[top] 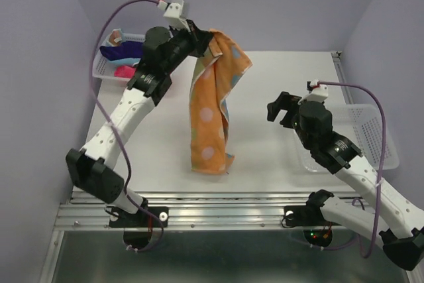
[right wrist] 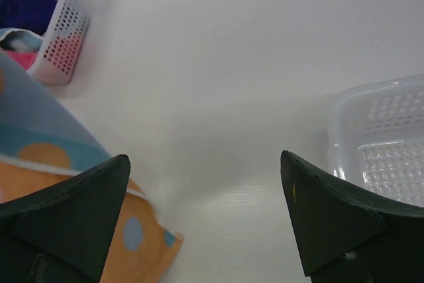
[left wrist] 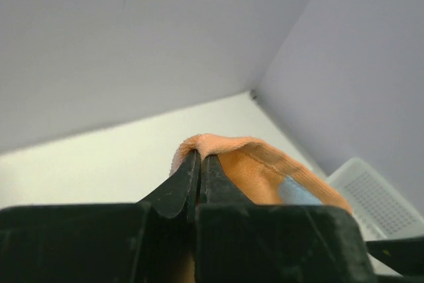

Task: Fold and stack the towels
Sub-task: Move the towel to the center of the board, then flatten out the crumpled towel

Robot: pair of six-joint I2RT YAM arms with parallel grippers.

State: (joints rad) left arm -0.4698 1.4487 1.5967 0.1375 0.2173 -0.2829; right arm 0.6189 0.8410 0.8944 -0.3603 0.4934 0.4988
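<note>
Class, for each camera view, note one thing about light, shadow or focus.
Top external: even, soft light, sharp; the hanging orange towel casts barely any shadow on the table. Left wrist: the left gripper and the pinched towel edge look soft, close to the lens. Right wrist: the towel at left is out of focus.

Pale lilac walls (top: 278, 4) enclose a white table (top: 265, 71); even light.
</note>
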